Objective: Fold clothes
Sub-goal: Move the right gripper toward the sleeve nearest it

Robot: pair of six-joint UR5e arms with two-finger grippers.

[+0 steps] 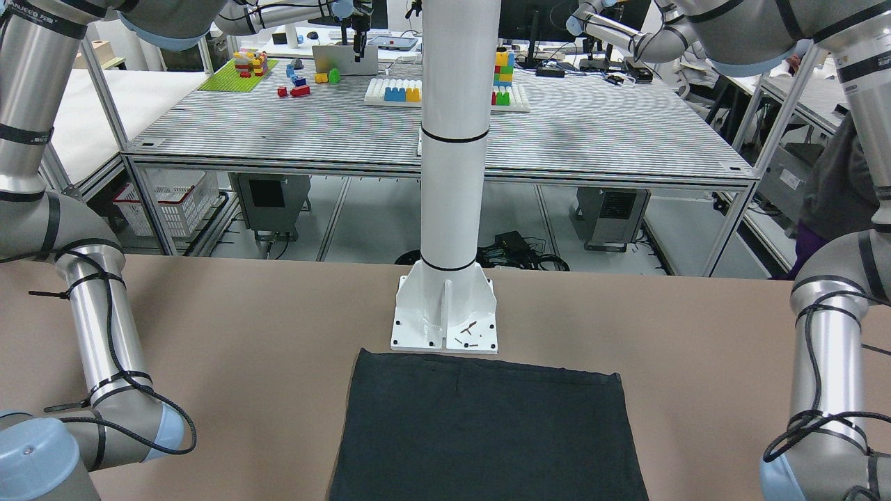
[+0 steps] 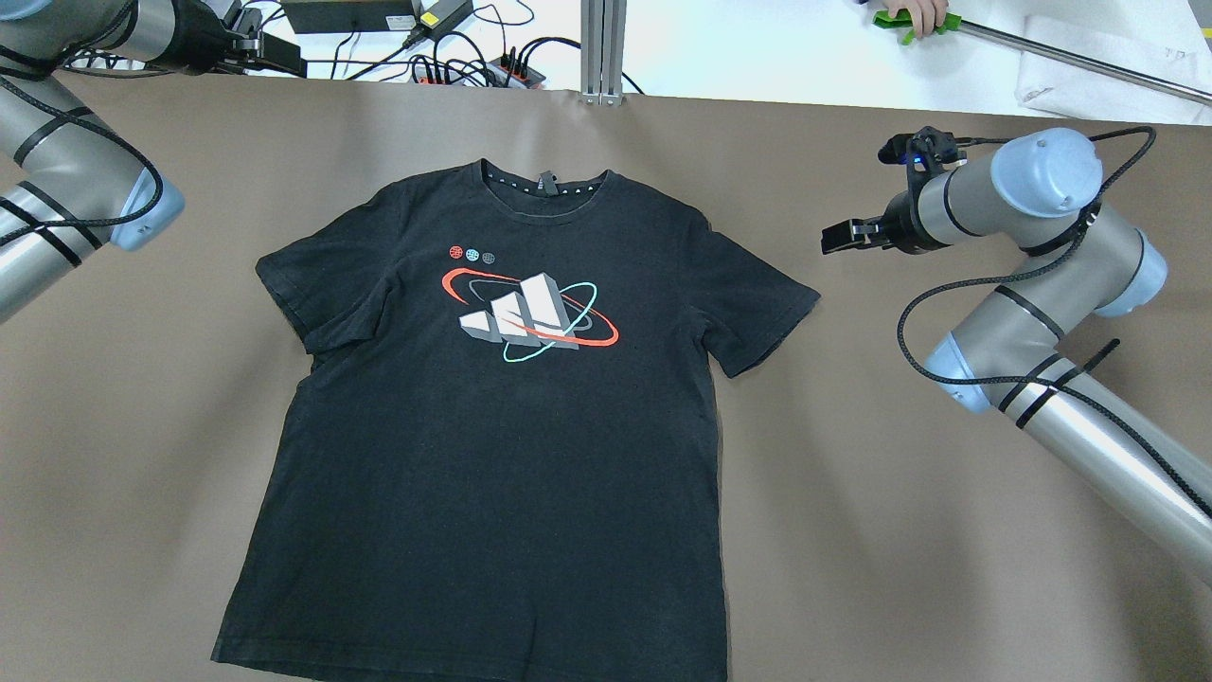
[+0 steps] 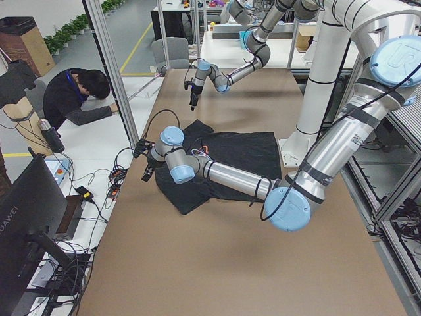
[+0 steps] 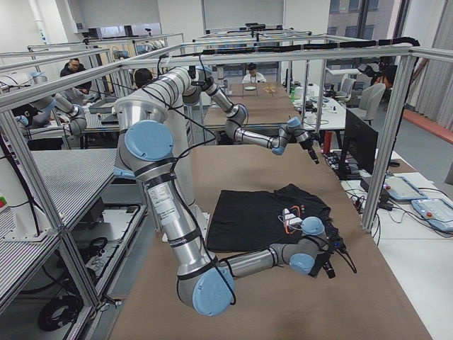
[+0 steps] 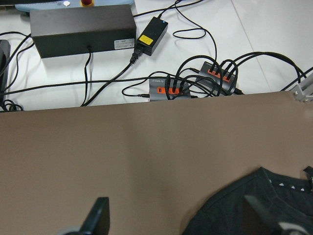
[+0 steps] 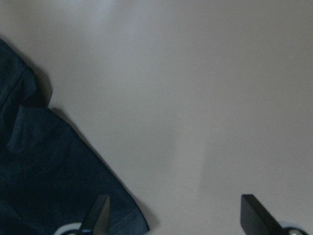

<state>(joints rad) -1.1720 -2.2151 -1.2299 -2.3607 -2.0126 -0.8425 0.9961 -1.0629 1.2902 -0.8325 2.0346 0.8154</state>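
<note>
When overhead, clothes (image 2: 473,474) with logo (image 2: 530,311)

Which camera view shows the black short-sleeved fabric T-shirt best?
The overhead exterior view: the black short-sleeved fabric T-shirt lies flat, print visible. Front-facing shows only its hem end; side views show it small, partly hidden; wrist views catch only collar and sleeve.

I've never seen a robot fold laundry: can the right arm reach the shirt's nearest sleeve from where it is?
Probably yes. The right gripper hovers open just beside that sleeve, with only table between them.
</note>
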